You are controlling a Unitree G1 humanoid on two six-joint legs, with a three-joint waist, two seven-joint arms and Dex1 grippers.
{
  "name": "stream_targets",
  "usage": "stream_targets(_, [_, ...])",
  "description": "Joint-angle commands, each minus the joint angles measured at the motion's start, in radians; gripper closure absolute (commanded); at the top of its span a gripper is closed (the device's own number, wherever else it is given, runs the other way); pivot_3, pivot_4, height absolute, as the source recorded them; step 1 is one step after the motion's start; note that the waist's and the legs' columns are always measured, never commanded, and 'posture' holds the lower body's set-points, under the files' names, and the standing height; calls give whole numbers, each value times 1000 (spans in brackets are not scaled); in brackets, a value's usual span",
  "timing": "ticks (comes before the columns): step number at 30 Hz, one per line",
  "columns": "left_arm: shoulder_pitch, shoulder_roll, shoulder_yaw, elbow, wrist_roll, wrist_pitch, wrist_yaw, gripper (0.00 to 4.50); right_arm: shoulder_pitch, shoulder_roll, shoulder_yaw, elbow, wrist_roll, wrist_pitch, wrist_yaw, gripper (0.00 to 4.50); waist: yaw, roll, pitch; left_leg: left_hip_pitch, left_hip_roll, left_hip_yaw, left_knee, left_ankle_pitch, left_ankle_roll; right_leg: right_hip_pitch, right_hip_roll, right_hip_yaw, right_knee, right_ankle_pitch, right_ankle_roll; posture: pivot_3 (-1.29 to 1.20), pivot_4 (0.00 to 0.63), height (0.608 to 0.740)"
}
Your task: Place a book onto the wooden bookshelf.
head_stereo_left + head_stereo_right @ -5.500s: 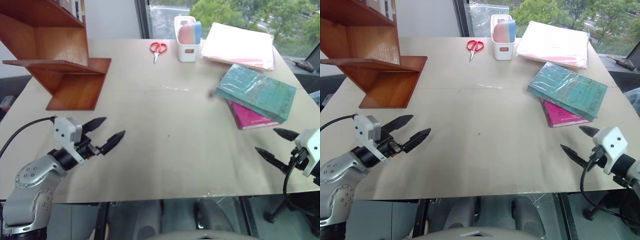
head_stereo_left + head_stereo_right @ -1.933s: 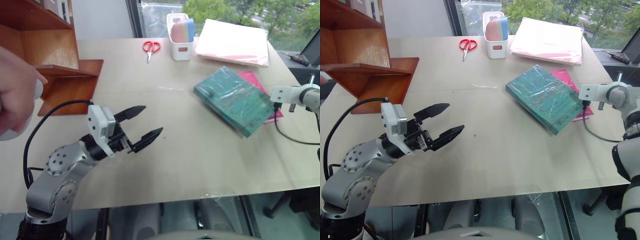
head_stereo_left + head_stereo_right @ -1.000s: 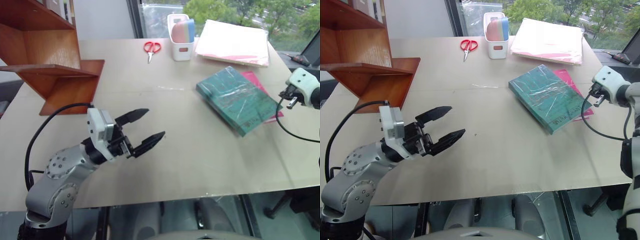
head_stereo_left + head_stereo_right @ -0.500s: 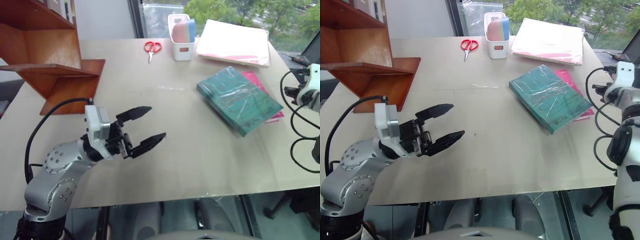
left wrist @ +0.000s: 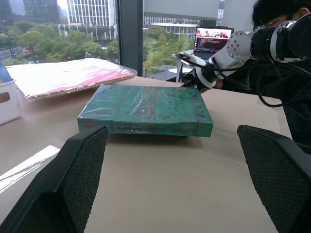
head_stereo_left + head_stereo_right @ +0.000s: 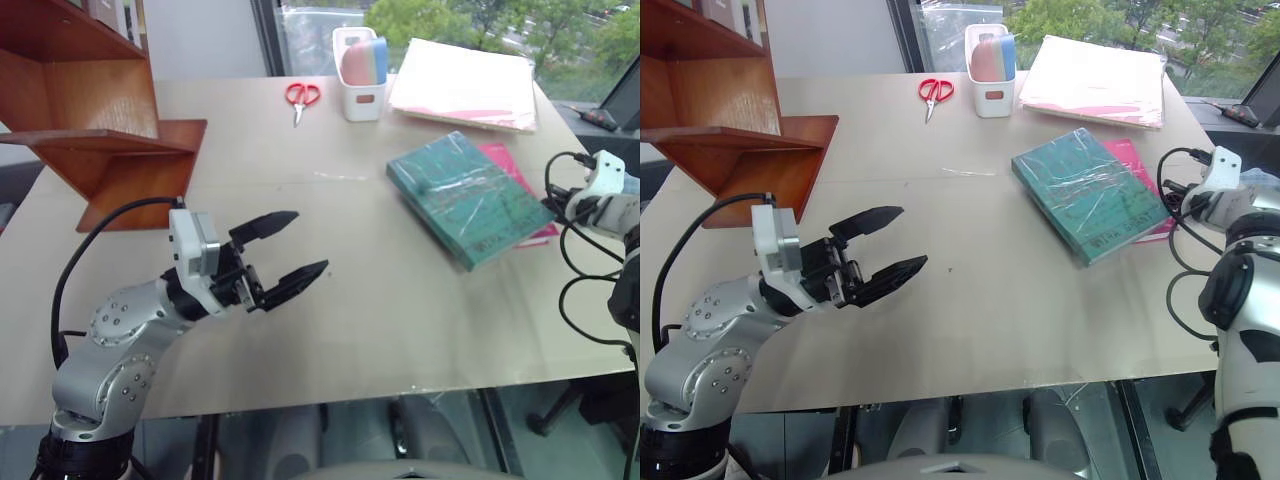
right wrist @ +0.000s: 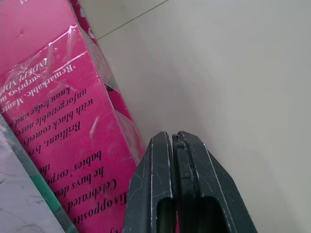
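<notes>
book (image 6: 468,198): large teal-green, glossy plastic wrap, faint dark print
book pose: flat, closed, turned askew to the tabletop (image 6: 360,300) edges
book place: right side of tabletop, lying on a magenta-pink book (image 6: 520,185)
wooden bookshelf (image 6: 100,130): reddish-brown polished boards, slanted supports
wooden bookshelf place: far left corner, well apart from book

big beige table (image 6: 400,330), window (image 5: 87,29) behind with green trees and city buildings, daylight, open laptop (image 5: 212,38) nearby
</notes>
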Motion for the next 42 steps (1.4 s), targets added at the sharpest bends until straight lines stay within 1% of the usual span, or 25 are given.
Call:
stream_targets(1, [-10,4,3,-45,-11,-3,11,0,-33,-8,-15,-46,24,13,17,4334,0,0,0,0,0,0,0,0,0,0,0,0,0,0,0,0,150,740])
stream_targets(16, [-35,-3,-14,-46,-2,2,36,0,-47,15,5,-67,31,69,69,4334,0,0,0,0,0,0,0,0,0,0,0,0,0,0,0,0,150,740])
stream_targets(24, [-24,-1,-11,-54,-7,0,46,0,-45,56,52,-85,15,133,165,4334,-1,0,0,0,0,0,0,0,0,0,0,0,0,0,0,0,150,740])
stream_targets(33, [-20,-2,-11,-55,-7,2,50,0,-45,63,72,-102,17,149,201,4334,2,0,0,0,0,0,0,0,0,0,0,0,0,0,0,0,150,740])
stream_targets(35, [-20,-3,-12,-55,-7,2,52,0,-42,63,66,-106,22,134,191,4334,1,0,0,0,0,0,0,0,0,0,0,0,0,0,0,0,150,740])
stream_targets(40, [-13,-6,-17,-59,-6,2,57,0,-51,61,-20,-80,61,-21,20,4334,2,0,0,-1,0,0,0,0,0,0,0,0,-1,0,0,0,150,740])
stream_targets(42, [-12,-5,-17,-59,-7,2,58,0,-57,67,-49,-71,77,-61,-21,4334,2,0,0,-1,0,0,0,0,0,0,0,0,-1,0,0,0,150,740])
